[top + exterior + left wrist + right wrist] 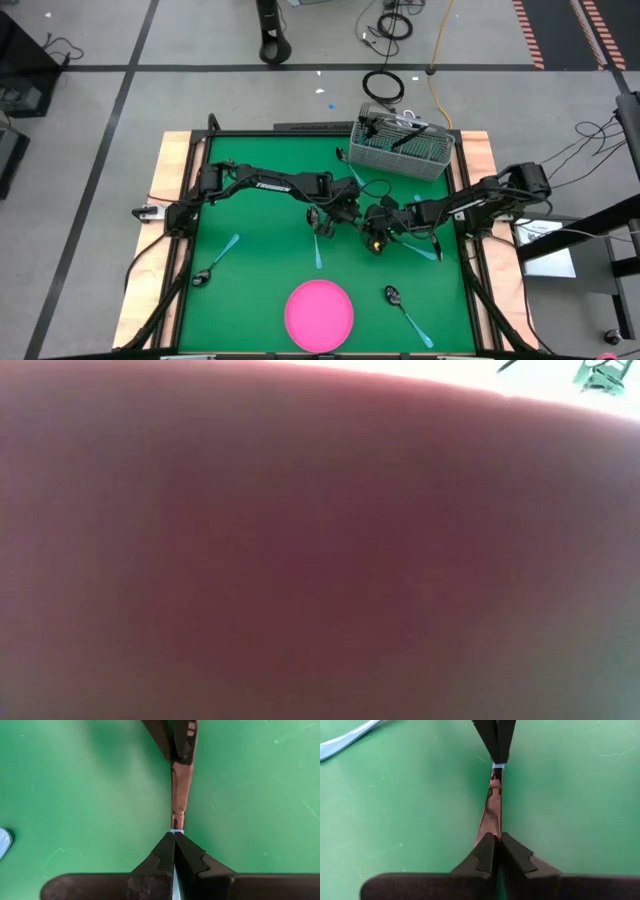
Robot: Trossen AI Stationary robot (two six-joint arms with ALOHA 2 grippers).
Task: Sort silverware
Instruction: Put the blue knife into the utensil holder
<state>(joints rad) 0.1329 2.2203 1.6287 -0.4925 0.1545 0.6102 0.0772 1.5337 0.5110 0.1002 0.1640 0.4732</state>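
Pink blur fills the low view (both grippers unseen there).

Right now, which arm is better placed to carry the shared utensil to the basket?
Probably right: left gripper and right gripper both clamp the utensil, but the basket stands nearer the right arm.

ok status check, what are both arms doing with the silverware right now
Left end effector and right end effector both shut on one utensil, mid-table. Other silverware loose on green table; some in basket. Nothing in the way.
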